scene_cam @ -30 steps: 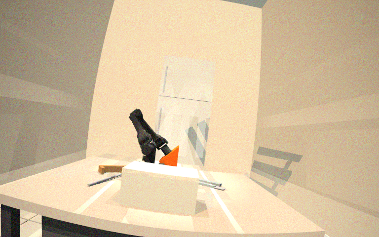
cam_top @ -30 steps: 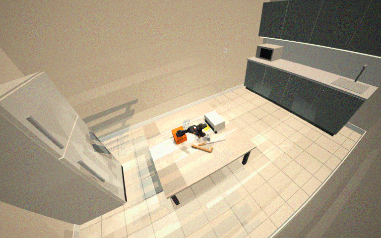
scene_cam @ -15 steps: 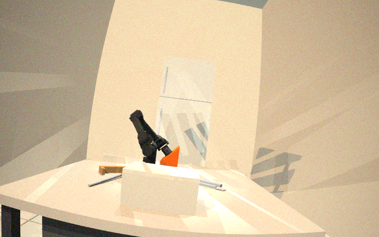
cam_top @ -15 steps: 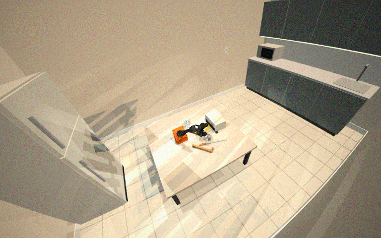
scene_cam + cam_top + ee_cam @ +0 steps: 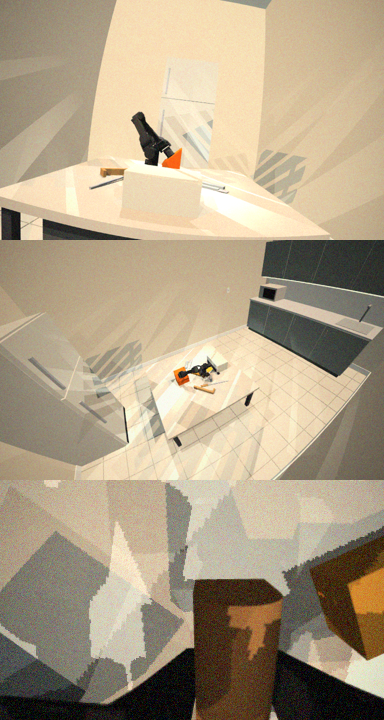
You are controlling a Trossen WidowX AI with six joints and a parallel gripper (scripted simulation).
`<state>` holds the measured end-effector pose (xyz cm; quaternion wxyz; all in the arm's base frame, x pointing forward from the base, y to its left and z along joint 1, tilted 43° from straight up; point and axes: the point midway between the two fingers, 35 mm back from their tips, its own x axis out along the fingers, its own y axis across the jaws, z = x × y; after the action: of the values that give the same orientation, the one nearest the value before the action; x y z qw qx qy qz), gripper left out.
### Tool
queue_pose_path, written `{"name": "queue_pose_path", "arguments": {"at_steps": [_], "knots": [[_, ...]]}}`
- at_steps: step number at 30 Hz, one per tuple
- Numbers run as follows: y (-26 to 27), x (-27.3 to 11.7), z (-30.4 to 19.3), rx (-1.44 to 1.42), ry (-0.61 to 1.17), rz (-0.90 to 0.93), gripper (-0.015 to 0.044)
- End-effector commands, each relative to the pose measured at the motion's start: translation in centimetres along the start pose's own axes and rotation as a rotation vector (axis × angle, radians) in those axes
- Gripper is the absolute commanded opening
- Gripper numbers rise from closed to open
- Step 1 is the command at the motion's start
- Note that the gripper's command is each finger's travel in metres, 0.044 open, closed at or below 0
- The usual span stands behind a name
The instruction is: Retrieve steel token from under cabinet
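The pale box-shaped cabinet [image 5: 219,361] [image 5: 161,192] stands on the table. My gripper [image 5: 229,657] is shut on a brown wooden bar [image 5: 215,670], which stands up between the black fingers in the wrist view. In the top view the gripper is small and dark, in front of the cabinet. In the exterior view the cabinet hides it. The far part of the held bar cannot be made out. A yellow patch [image 5: 209,369] shows between arm and cabinet; whether it is the marked area I cannot tell. The token cannot be made out in any view.
A wooden hook-shaped piece [image 5: 204,389] [image 5: 113,171] and a thin grey rod [image 5: 220,382] [image 5: 106,182] lie on the table [image 5: 198,409]. Grey bars [image 5: 213,186] lie on the cabinet's other side. An orange block [image 5: 181,380] [image 5: 175,162] is by the arm's base. A wooden block [image 5: 367,595] shows right in the wrist view.
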<state>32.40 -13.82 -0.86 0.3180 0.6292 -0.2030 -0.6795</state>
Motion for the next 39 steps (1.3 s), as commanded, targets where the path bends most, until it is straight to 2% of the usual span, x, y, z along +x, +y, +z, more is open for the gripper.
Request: {"name": "queue_pose_path", "arguments": {"at_steps": [1,39], "knots": [[0.0,0.0,-0.5,0.004,0.0,0.001,0.0],[0.1,-0.1,-4.3,0.005,0.002,0.002,0.0]]}}
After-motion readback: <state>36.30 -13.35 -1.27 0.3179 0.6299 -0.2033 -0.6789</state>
